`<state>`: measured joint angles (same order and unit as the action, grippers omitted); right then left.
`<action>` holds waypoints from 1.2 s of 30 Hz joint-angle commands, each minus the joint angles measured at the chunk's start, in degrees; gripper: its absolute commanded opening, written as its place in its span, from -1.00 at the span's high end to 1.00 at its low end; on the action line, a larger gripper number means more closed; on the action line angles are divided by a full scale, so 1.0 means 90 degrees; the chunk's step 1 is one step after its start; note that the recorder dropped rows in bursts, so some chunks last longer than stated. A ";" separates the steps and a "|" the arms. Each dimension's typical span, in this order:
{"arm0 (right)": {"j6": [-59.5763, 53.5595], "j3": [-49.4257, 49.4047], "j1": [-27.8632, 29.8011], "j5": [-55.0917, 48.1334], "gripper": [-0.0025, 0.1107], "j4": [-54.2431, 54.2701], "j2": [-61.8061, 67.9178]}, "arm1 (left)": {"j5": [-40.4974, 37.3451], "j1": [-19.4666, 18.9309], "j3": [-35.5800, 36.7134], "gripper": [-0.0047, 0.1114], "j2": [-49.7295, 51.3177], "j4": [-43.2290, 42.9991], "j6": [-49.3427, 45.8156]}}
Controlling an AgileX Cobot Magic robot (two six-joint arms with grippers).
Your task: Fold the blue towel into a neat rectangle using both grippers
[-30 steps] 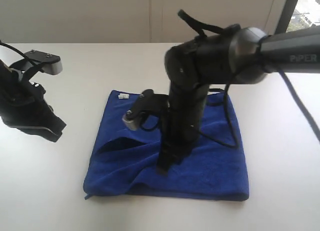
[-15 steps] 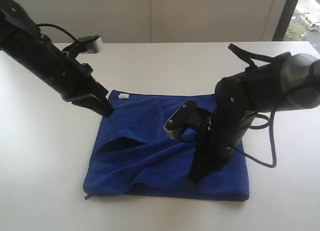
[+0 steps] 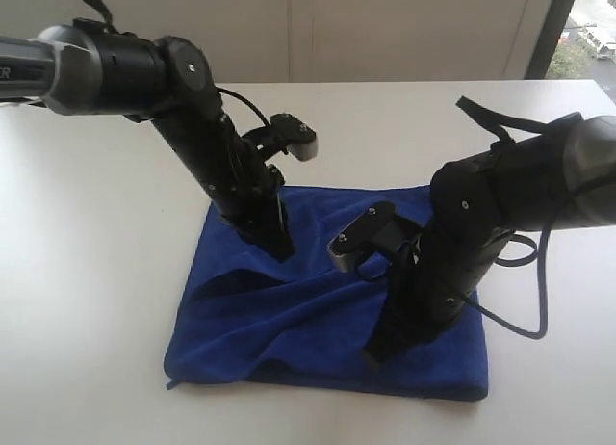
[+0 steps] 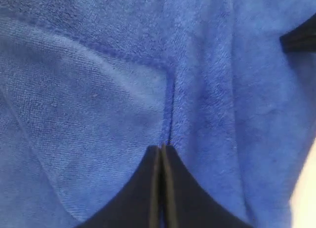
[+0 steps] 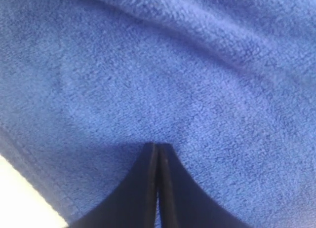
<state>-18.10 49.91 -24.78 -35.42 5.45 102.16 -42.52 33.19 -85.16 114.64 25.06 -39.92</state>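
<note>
The blue towel (image 3: 289,320) lies on the white table as a rough square, with a raised, open pocket of cloth on its left side. My left gripper (image 3: 281,252) points down onto the towel's back middle. Its jaws are shut and its tips (image 4: 161,147) hover a little above the cloth at the end of a crease (image 4: 169,104). My right gripper (image 3: 373,356) presses down on the towel near its front edge, right of centre. Those jaws are shut too, tips (image 5: 158,145) on the fuzzy cloth (image 5: 197,90). I see no cloth held between either pair of jaws.
The white table (image 3: 96,272) surrounds the towel, and a pale wall stands behind it. A stitched hem (image 4: 74,40) crosses the left wrist view. Bare table (image 5: 19,198) shows just past the hem in the right wrist view. Black cables (image 3: 525,301) hang from the right arm.
My left arm swung in from the far left and came down over the towel's back middle. My right gripper slid across the towel to the right and toward the front edge.
</note>
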 commanded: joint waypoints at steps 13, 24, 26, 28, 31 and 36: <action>0.0058 -0.0603 0.0036 -0.0124 0.96 0.0085 0.0142 | 0.0673 0.0654 -0.0018 0.25 0.0070 -0.2393 -0.0104; 0.0045 -0.0674 0.0036 0.0118 0.96 0.0125 0.0142 | 0.0130 0.0735 -0.0018 -0.17 0.0084 -0.2582 -0.0967; 0.0045 -0.0674 0.0036 0.0132 0.96 0.0125 0.0142 | 0.0144 0.0735 -0.0018 -0.17 0.0084 -0.2582 -0.1066; 0.0045 -0.0674 0.0036 0.0132 0.96 0.0125 0.0142 | 0.0112 0.0735 -0.0018 -0.17 0.0084 -0.2582 -0.1142; 0.0045 -0.0674 0.0036 0.0198 0.96 0.0125 0.0142 | 0.0128 0.0735 -0.0018 -0.17 0.0100 -0.2784 -0.1155; 0.0045 -0.0674 0.0036 0.0212 0.96 0.0125 0.0142 | 0.0171 0.0735 -0.0018 -0.17 0.0286 -0.3056 -0.1071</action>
<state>-17.99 46.29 -24.66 -30.55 6.74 101.00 -40.01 39.50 -85.16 116.06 -1.56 -49.96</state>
